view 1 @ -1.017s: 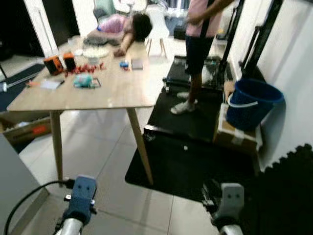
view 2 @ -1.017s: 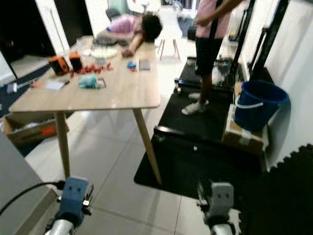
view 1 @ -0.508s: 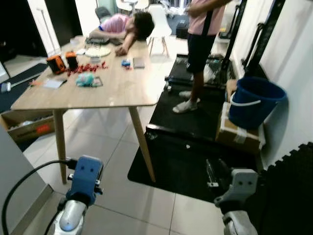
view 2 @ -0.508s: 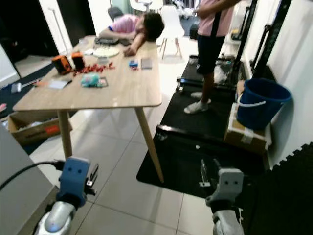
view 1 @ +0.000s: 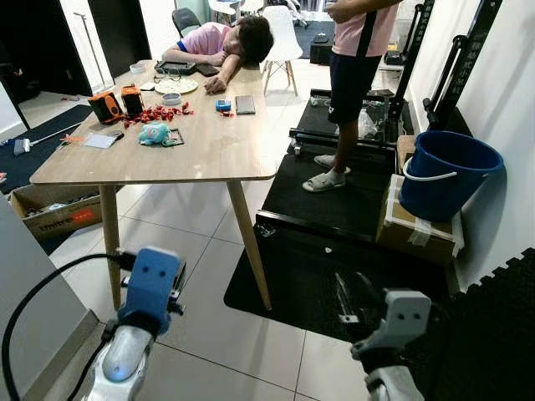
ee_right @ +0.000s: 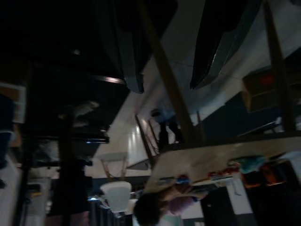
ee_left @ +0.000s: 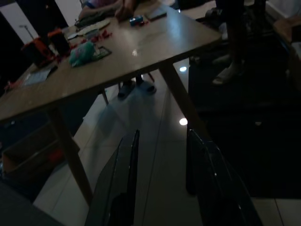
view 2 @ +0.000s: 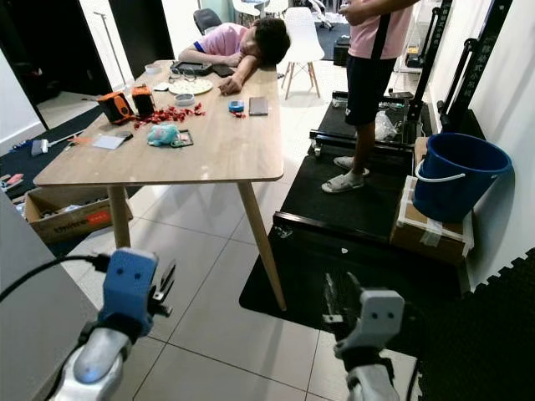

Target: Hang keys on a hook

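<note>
A wooden table (view 1: pixel 209 159) stands ahead on my left. On it lie a small teal bundle (view 1: pixel 155 134), red bits (view 1: pixel 159 113), two orange-black boxes (view 1: pixel 104 106) and a phone (view 1: pixel 245 104). From here I cannot make out keys among them. My left gripper (ee_left: pixel 163 136) hangs high over the tiled floor before the table leg, open with nothing between its fingers. My right gripper (ee_right: pixel 167 84) is also open and empty, high above the black mat (view 1: pixel 334 276). Their fingertips (view 2: pixel 165 280) rise just above the wrists in the eye views.
One person (view 1: pixel 226 42) is slumped over the table's far end. Another (view 1: pixel 355 58) stands on a treadmill (view 1: pixel 351 142). A blue bucket (view 1: pixel 447 175) sits on a cardboard box (view 1: pixel 418 230) by the right wall. A grey panel (view 1: pixel 25 292) is close on my left.
The camera has moved and the picture has sharpened, with the table now sitting a little further right in view. Both wrists have risen slightly in view; the grippers stay empty.
</note>
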`<state>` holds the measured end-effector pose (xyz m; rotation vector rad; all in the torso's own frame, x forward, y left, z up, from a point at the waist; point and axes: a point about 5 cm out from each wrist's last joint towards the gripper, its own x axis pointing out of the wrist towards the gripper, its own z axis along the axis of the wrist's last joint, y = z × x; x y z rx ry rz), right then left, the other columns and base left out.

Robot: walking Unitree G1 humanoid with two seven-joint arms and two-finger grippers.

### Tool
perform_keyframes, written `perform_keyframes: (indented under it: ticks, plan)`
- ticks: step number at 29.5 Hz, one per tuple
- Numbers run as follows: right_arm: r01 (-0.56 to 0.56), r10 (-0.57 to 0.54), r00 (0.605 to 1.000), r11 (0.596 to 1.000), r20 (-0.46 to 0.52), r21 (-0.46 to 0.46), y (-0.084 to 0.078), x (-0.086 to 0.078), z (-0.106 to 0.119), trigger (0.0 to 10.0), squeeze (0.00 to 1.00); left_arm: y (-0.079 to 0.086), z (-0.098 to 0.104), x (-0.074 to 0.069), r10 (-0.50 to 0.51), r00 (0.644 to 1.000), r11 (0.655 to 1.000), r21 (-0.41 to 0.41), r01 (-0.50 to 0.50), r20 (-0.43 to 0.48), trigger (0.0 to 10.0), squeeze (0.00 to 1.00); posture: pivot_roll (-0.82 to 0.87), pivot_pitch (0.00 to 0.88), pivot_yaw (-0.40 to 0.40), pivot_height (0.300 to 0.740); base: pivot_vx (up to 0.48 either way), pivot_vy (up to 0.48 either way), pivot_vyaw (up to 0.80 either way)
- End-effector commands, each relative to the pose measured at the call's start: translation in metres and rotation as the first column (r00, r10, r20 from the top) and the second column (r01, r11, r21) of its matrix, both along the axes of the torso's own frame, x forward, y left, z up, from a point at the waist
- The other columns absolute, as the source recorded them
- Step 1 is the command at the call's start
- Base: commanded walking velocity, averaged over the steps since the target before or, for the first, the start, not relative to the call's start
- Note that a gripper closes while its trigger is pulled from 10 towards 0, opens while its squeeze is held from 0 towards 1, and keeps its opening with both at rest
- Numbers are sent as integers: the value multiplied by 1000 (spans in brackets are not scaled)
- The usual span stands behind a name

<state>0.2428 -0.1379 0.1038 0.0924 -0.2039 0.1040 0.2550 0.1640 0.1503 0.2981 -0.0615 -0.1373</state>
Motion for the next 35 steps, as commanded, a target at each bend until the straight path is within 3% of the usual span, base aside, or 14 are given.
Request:
perform_keyframes:
  ticks: [1,10,12,16,25,30,35]
  plan:
    - [6,-6,1000,1000,-31,1,-2,-2,-4,10000,0,-2,1,-1,-13,1000,1000,8,13,-15,10000,0,83,102,43,740,0,0,0]
    - [-10,9,999,1000,-49,-27,-2,-4,-5,10000,0,-5,4,-9,-79,996,997,-12,78,-50,10000,0,84,97,41,740,0,0,0]
    - [-19,16,998,999,-60,-48,-4,-7,-6,10000,0,1,4,-23,-129,988,992,-11,129,-89,10000,0,98,102,36,740,0,0,0]
    - [-57,50,996,993,-70,-101,-11,-10,-7,10000,0,8,1,-33,-174,974,984,2,177,-145,10000,0,100,103,39,740,0,0,0]
    - [-8,-8,996,983,-87,-182,-53,-17,-3,10000,0,0,3,-16,-180,975,984,-12,180,-132,10000,0,59,103,69,740,0,0,0]
    - [11,-24,997,986,-77,-167,-53,-15,0,10000,0,-2,5,-20,-236,958,972,-31,234,-162,10000,0,50,103,83,740,0,0,0]
    - [6,-18,997,989,-78,-147,-42,-18,-3,10000,0,1,6,-13,-233,960,972,-3,236,-157,10000,0,42,104,99,740,0,0,0]
